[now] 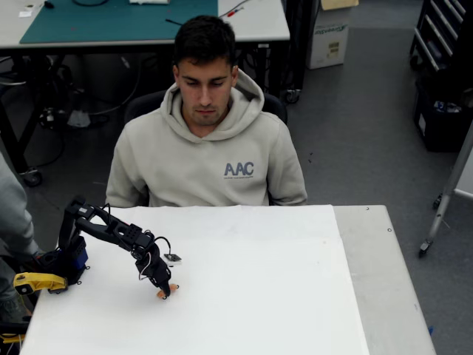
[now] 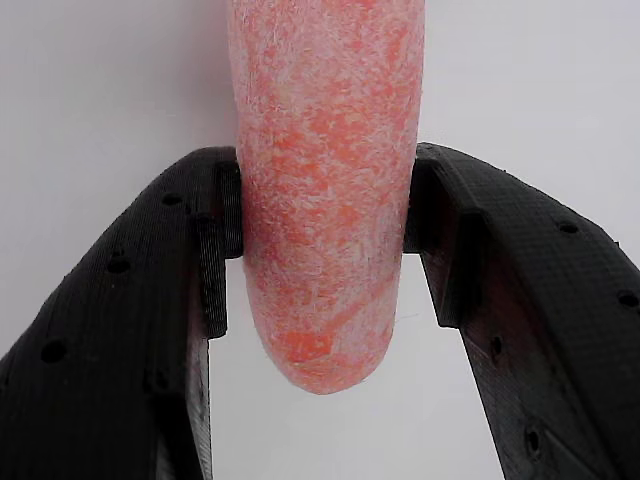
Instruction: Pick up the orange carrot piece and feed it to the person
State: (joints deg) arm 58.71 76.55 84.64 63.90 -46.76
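The orange carrot piece [image 2: 325,200] is sitting between the two black fingers [image 2: 130,330] in your wrist view: both pads are pressing against its sides, and its rounded end is pointing toward the camera, past the contact line. Its surface is showing mottled orange and pale pink. White tabletop is showing behind it.

In the overhead view the carrot piece [image 1: 172,288] is appearing as small orange bits on either side of the gripper [image 1: 164,291], right at the white table [image 1: 281,296] surface, in the left half of the table and toward its near side. You cannot tell from this view whether the piece is lifted or touching the table.

Your gripper is closing narrow, clamping the carrot piece. The black arm [image 1: 111,233] is reaching from its blue base [image 1: 70,259] at the table's left edge, angling down to the right.

The person [image 1: 207,148] is sitting behind the far edge of the table, in a beige hoodie marked "AAC", head tilting down toward the table. The person is well apart from the gripper.

A grey sleeve [image 1: 13,214] is showing at the left edge of the overhead view.
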